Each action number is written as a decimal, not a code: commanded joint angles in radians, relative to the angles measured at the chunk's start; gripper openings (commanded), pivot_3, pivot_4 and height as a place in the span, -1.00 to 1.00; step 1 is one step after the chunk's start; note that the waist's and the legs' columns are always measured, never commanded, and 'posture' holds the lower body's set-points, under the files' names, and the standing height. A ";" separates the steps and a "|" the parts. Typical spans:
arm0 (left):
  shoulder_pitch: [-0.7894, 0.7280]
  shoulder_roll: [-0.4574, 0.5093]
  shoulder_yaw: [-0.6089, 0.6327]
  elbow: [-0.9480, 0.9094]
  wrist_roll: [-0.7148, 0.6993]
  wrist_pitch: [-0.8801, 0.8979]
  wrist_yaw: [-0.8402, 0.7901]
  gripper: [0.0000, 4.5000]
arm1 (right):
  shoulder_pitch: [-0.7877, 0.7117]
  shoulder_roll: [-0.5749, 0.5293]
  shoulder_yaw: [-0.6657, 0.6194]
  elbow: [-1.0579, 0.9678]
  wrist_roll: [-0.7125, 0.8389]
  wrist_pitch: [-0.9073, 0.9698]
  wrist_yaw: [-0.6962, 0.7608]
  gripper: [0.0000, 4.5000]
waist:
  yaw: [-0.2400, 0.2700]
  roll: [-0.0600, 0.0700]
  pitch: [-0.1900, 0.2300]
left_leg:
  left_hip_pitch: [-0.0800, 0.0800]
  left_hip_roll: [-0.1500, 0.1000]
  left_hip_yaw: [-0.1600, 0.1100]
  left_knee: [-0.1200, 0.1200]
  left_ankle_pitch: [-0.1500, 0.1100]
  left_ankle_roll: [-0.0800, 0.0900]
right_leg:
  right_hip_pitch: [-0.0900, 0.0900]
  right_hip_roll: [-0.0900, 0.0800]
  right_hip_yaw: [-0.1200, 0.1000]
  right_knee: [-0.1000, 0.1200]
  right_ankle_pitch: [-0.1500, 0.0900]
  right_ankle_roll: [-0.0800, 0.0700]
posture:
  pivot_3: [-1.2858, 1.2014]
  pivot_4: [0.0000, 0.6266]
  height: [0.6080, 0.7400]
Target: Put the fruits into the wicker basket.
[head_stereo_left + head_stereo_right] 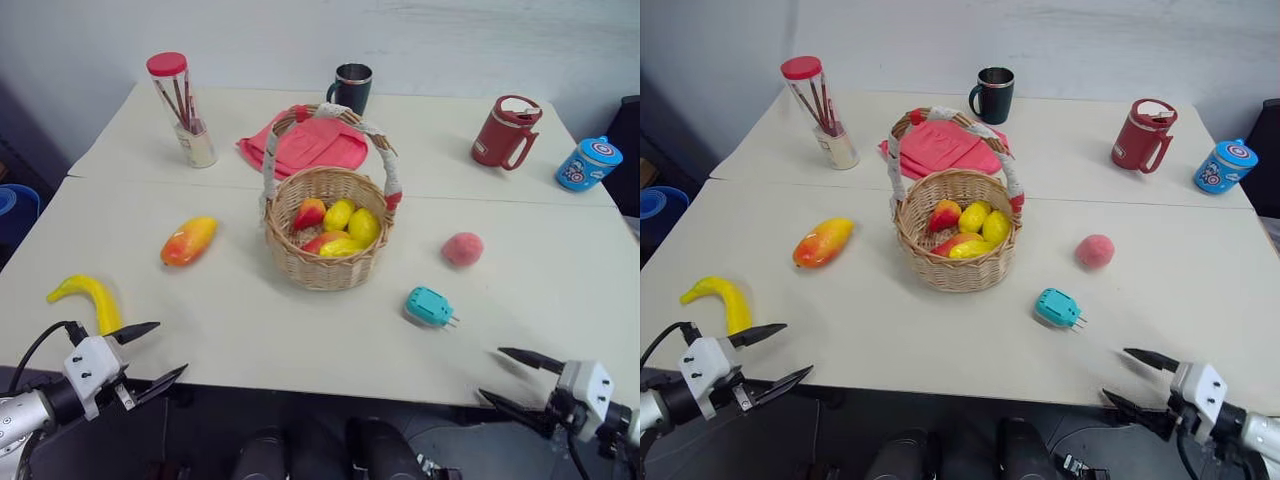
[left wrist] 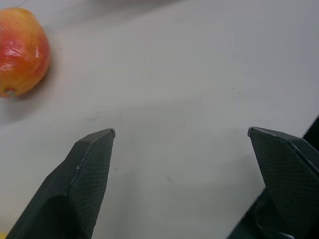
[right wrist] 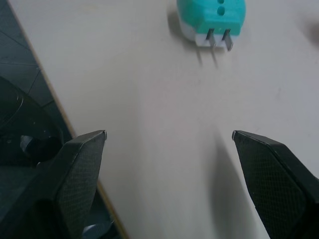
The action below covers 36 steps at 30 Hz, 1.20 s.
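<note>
At the near left edge the left gripper [image 1: 158,352] gapes wide and empty beside the banana [image 1: 88,299], with the mango [image 1: 188,240] farther in. The wicker basket [image 1: 327,258] sits centre, already holding some fruit. The peach [image 1: 462,248] lies to its right, and the right gripper [image 1: 508,376], near right, is spread wide on nothing.

Prob. a lab/test setup: bare white table [image 1: 300,340] w/ staged props, plain wall [image 1: 450,40] behind.

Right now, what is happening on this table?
A robot is putting fruit into the basket, which already holds several pieces. The banana, mango and peach lie on the table. The left gripper and right gripper hover at the near edge, fingers open, holding nothing.
</note>
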 commanded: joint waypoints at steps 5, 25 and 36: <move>0.019 -0.009 0.028 -0.003 -0.071 0.012 -0.045 1.00 | -0.023 -0.001 -0.020 -0.012 0.015 -0.023 -0.012 0.86 | -0.001 0.000 0.000 | 0.001 0.000 0.002 0.000 -0.001 -0.002 | 0.000 0.000 0.002 0.000 -0.001 -0.002 | 0.03 -0.52 1.00; -0.276 0.007 -0.257 -0.256 -0.239 0.312 -0.143 1.00 | -0.181 -0.163 0.014 -0.369 0.221 0.478 -0.196 0.86 | -0.006 0.001 0.001 | 0.003 -0.001 0.010 0.001 0.001 -0.001 | -0.003 0.001 0.011 0.008 0.007 0.012 | 0.03 -0.52 1.00; -0.483 -0.052 -0.488 -0.345 -0.195 0.460 -0.052 1.00 | -0.656 -0.053 0.418 -0.339 -0.027 0.904 -0.479 0.86 | 0.004 -0.002 0.001 | -0.015 0.000 0.010 0.002 0.011 -0.009 | -0.024 0.005 0.010 0.012 0.009 0.015 | 0.03 -0.52 1.00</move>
